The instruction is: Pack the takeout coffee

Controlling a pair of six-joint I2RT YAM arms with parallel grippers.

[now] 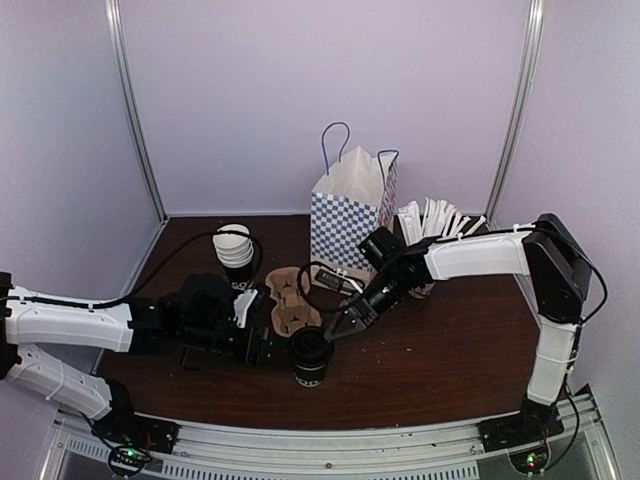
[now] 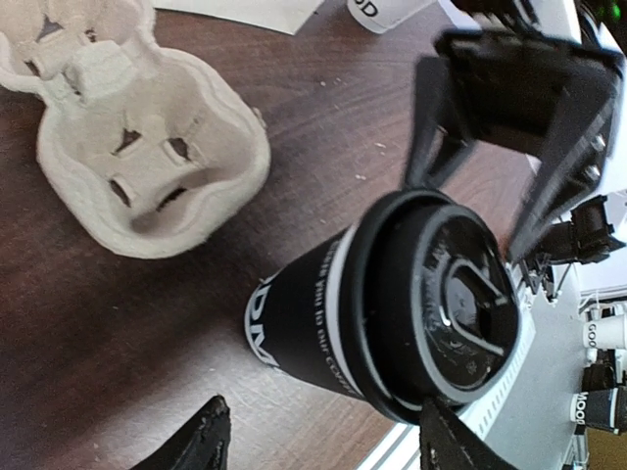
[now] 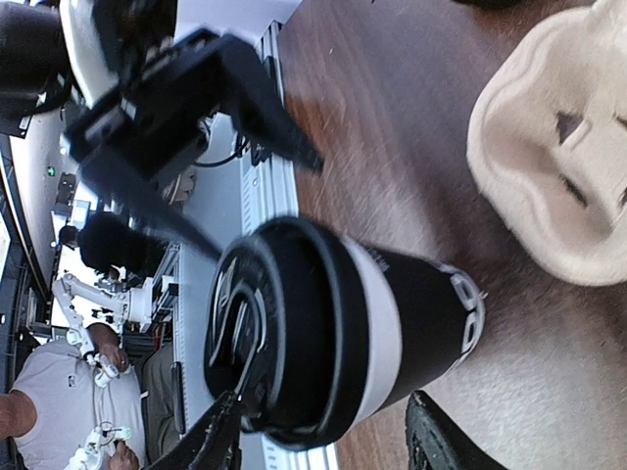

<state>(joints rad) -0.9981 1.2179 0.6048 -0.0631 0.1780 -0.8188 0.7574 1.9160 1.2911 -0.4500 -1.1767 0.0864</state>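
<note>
The takeout coffee (image 1: 312,358) is a black cup with pale print and a black lid, standing upright near the table's front middle. In the left wrist view the takeout coffee (image 2: 382,304) stands just beyond my open left gripper (image 2: 328,426); one fingertip (image 2: 456,441) is close to the lid rim and the other is well away from the cup. My right gripper (image 3: 323,411) is open at the cup's (image 3: 333,328) top, one fingertip (image 3: 217,431) at the lid and the other beside the cup wall. In the top view, the left gripper (image 1: 268,347) and right gripper (image 1: 338,327) flank the cup.
A cardboard cup carrier (image 1: 290,300) lies just behind the cup. The blue checkered bag (image 1: 350,215) stands open at the back. A stack of lidless black cups (image 1: 234,255) is at back left, and a white cup of sticks (image 1: 435,225) at back right.
</note>
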